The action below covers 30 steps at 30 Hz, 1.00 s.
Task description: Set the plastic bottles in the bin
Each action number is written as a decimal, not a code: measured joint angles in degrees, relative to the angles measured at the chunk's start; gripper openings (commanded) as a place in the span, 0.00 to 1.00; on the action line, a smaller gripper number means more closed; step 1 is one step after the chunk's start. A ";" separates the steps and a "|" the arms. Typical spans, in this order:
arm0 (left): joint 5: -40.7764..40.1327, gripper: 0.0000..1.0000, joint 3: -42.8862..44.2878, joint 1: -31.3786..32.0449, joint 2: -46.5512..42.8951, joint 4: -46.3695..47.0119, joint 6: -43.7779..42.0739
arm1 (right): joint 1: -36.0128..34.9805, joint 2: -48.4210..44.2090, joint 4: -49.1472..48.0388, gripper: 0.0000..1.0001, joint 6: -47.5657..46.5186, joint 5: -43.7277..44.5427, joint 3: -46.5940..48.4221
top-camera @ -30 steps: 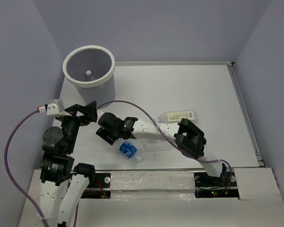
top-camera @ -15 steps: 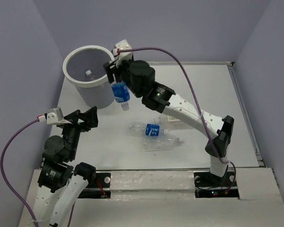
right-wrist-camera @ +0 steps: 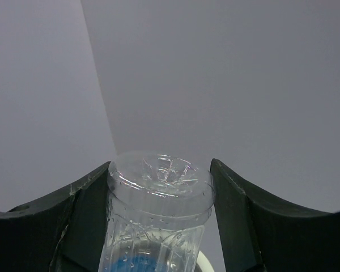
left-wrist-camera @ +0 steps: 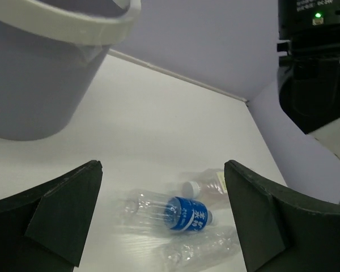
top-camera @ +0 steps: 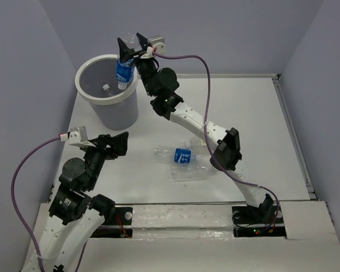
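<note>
right gripper [top-camera: 130, 46] gripping blue-label bottle [top-camera: 123, 72], over bin [top-camera: 79, 83]

Your right arm stretches to the back-left corner. The right fingers [top-camera: 124, 52] clamp a blue-labelled bottle [top-camera: 123, 71], base up, over the right inner edge of the bin [top-camera: 78, 79]. You can see one small bottle [top-camera: 106, 88] on the bin's floor. On the surface [top-camera: 243, 113] a second blue-labelled bottle [top-camera: 178, 154] lies on its side. A plain clear bottle [top-camera: 190, 171] lies just beside it, toward the arm bases. Your left fingers [top-camera: 118, 141] stand apart, gripping nothing, near the bin's base.
</note>
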State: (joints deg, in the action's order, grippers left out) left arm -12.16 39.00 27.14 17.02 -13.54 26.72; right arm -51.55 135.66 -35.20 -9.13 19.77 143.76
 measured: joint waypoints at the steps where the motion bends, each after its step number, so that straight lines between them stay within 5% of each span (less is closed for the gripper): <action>1: 1.42 0.99 -0.96 0.22 0.02 0.55 1.27 | 0.37 1.81 -0.72 0.28 1.07 -0.92 1.38; 3: 5.60 0.99 -4.81 0.37 0.02 1.99 5.35 | 1.51 5.66 -2.71 0.31 3.56 -3.48 4.31; 10: 16.04 0.99 -17.81 0.50 3.10 4.37 16.46 | 3.82 7.43 -5.40 0.80 6.49 -7.61 -0.57; 13: 18.14 0.99 -19.32 0.50 5.46 6.32 18.86 | 3.85 6.51 -3.93 0.89 6.58 -9.81 -3.63; 18: 20.31 0.99 -21.44 0.70 9.03 11.50 21.84 | 3.85 3.89 -0.33 0.93 6.29 -11.98 -8.68; 24: 19.41 0.99 -21.64 2.84 13.27 15.10 22.32 | 3.85 -5.88 5.40 0.85 5.53 -14.51 -18.64; 30: 16.39 0.99 -14.86 5.20 21.18 13.25 15.26 | 4.50 -31.32 11.26 0.78 8.24 -15.69 -48.81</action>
State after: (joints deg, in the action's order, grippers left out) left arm 4.23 24.14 32.34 38.20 -0.30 41.98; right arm -47.05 104.33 -23.94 -0.89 4.08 94.96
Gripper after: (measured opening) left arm 0.993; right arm 0.801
